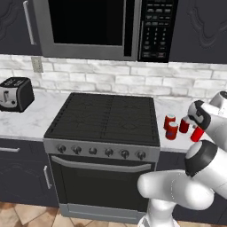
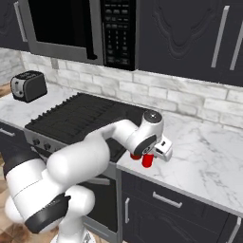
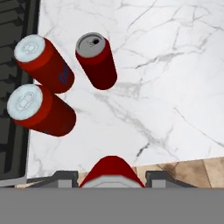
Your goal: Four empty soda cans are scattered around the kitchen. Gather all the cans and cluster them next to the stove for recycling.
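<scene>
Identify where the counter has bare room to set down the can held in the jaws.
Free: white marble counter right of the three red cylindrical soda cans and toward its front edge. Crowded: the strip beside the black grated stove, where they stand.

A black-and-silver toaster stands on the white marble counter, far off to the hand's left. A microwave with a dark keypad hangs high above, up and to the left of the hand. A pale brick wall runs behind, with dark cupboards overhead and tiled floor below
</scene>
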You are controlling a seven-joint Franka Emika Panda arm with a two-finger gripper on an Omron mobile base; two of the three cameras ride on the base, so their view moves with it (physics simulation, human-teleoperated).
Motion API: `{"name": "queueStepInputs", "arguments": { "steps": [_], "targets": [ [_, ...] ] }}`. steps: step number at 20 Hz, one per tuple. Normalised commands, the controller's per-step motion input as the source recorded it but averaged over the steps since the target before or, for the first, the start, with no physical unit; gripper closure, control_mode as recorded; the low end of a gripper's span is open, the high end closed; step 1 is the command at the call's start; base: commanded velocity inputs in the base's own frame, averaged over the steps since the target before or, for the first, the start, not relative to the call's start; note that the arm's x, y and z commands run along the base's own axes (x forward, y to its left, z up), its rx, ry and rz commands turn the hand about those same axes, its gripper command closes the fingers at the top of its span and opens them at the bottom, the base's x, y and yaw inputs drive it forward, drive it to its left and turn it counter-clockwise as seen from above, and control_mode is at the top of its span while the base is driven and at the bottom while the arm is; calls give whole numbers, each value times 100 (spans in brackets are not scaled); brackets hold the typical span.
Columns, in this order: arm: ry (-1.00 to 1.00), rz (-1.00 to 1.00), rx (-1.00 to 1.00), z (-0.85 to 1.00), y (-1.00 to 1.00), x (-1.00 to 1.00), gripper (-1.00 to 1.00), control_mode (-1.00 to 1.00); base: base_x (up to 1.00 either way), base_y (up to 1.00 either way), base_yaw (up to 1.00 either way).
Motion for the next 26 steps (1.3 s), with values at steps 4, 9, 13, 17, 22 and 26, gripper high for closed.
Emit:
{"name": "queueStepInputs", "arguments": {
  "steps": [4, 9, 13, 17, 22, 26],
  "targets": [
    [0, 0, 0, -17, 0, 16, 100, -100, 0, 0, 0],
    [0, 0, 0, -17, 0, 17, 100, -100, 0, 0, 0],
    [0, 0, 0, -20, 0, 12, 100, -100, 0, 0, 0],
    [0, 0, 0, -20, 0, 11, 100, -100, 0, 0, 0],
    [0, 0, 0, -17, 0, 12, 100, -100, 0, 0, 0],
    [0, 0, 0, -16, 0, 14, 100, -100, 0, 0, 0]
  ]
}}
